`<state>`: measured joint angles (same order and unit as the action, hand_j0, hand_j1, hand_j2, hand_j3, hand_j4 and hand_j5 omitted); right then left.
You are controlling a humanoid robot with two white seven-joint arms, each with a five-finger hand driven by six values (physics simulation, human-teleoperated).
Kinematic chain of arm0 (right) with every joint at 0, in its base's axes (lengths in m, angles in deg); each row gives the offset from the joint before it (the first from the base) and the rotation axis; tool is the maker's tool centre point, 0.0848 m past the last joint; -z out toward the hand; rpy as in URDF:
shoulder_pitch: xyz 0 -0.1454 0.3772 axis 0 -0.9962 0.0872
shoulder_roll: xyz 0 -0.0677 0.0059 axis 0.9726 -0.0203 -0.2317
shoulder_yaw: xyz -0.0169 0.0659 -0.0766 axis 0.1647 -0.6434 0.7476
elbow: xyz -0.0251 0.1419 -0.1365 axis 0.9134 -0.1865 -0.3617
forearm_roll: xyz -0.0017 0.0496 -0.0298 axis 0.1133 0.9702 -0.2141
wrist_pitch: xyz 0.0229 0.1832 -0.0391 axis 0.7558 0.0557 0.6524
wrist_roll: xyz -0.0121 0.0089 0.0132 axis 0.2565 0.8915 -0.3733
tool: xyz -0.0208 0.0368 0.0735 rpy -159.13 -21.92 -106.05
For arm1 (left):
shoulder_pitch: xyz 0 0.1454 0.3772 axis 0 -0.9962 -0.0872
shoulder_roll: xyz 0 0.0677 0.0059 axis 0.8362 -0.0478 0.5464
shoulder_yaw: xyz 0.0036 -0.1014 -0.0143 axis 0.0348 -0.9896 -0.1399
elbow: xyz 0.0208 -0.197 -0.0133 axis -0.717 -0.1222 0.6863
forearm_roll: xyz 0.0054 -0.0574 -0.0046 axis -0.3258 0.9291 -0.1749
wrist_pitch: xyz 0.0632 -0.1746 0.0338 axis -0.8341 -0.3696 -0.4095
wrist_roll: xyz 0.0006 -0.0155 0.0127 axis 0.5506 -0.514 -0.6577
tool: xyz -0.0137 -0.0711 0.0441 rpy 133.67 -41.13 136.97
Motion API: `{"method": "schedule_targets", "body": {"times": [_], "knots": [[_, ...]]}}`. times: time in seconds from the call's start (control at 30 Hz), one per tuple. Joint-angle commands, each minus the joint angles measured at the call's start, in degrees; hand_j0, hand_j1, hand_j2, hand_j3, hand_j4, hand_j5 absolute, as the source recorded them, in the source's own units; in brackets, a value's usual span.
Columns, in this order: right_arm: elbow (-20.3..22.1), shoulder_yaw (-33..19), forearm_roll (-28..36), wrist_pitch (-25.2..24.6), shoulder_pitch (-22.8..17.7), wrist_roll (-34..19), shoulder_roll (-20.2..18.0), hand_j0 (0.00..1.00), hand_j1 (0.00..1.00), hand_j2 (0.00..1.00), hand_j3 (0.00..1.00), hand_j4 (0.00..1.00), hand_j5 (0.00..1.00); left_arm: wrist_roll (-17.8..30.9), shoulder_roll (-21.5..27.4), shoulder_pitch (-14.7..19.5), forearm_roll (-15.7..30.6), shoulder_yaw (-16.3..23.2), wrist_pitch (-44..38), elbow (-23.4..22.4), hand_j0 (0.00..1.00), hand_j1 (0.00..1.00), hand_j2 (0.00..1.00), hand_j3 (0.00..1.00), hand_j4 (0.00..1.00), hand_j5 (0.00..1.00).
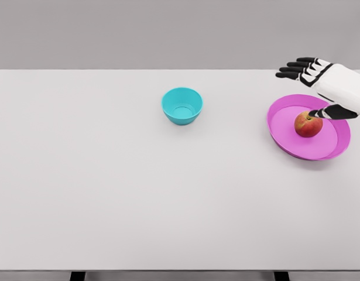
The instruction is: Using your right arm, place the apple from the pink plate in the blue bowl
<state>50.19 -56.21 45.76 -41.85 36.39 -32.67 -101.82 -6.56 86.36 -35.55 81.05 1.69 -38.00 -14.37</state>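
A red apple (308,125) rests on the pink plate (285,138) at the right side of the white table. My right hand (313,88) comes in from the right edge and hovers over the plate's far rim, just above and behind the apple. Its fingers (297,69) are spread and point left, while the thumb (332,113) reaches down beside the top of the apple; nothing is held. The blue bowl (182,105) stands upright and empty near the table's middle, well to the left of the plate. My left arm does not show.
The white table (109,187) spans the whole view, with its front edge near the bottom of the picture. A grey wall lies behind the far edge.
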Motion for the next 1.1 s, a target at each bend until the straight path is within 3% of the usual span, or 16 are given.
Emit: {"method": "schedule_targets", "body": {"times": [0.0,0.07,0.27,0.37,0.5,0.63,0.77,0.93,1.07], "knots": [[-0.31,0.24,0.39,-0.05,0.00,-0.03,-0.05,1.00,1.00,1.00,1.00,1.00,1.00,0.01,0.00,0.00,0.02,0.00,0.00,0.00,1.00,1.00,1.00,1.00,1.00,1.00],[-0.66,0.15,0.66,-0.05,-0.09,0.06,-0.66,1.00,1.00,1.00,1.00,1.00,1.00,0.01,0.00,0.00,0.02,0.00,0.00,0.00,1.00,1.00,1.00,1.00,1.00,1.00],[-9.10,-0.11,0.39,-0.05,-0.18,-1.25,-1.28,1.00,1.00,1.00,1.00,1.00,1.00,0.01,0.00,0.00,0.02,0.00,0.00,0.00,1.00,1.00,1.00,1.00,1.00,1.00],[-9.19,-0.55,0.92,-0.05,0.62,-19.00,-1.11,1.00,1.00,1.00,1.00,1.00,1.00,0.01,0.00,0.00,0.02,0.00,0.00,0.00,1.00,1.00,1.00,1.00,1.00,1.00],[-9.98,-3.28,0.92,-0.05,0.61,-25.43,-0.84,1.00,1.00,1.00,1.00,1.00,1.00,0.01,0.00,0.00,0.02,0.00,0.00,0.00,1.00,1.00,1.00,1.00,1.00,1.00],[-18.15,-2.40,0.57,-0.05,4.39,-25.69,2.06,1.00,1.00,1.00,1.00,1.00,1.00,0.01,0.00,0.00,0.02,0.00,0.00,0.00,1.00,1.00,1.00,1.00,1.00,1.00],[-26.76,7.79,0.31,-0.05,12.92,-25.69,5.75,1.00,1.00,1.00,1.00,1.00,1.00,0.01,0.00,0.00,0.02,0.00,0.00,0.00,1.00,1.00,1.00,1.00,1.00,1.00],[-28.00,9.47,0.31,-0.05,14.50,-25.60,6.80,1.00,1.00,1.00,1.00,1.00,1.00,0.01,0.00,0.00,0.02,0.00,0.00,0.00,1.00,1.00,1.00,1.00,1.00,1.00],[-31.69,10.08,0.31,-0.05,16.35,-25.69,8.21,1.00,1.00,1.00,1.00,1.00,1.00,0.01,0.00,0.00,0.02,0.00,0.00,0.00,1.00,1.00,1.00,1.00,1.00,1.00]]}}
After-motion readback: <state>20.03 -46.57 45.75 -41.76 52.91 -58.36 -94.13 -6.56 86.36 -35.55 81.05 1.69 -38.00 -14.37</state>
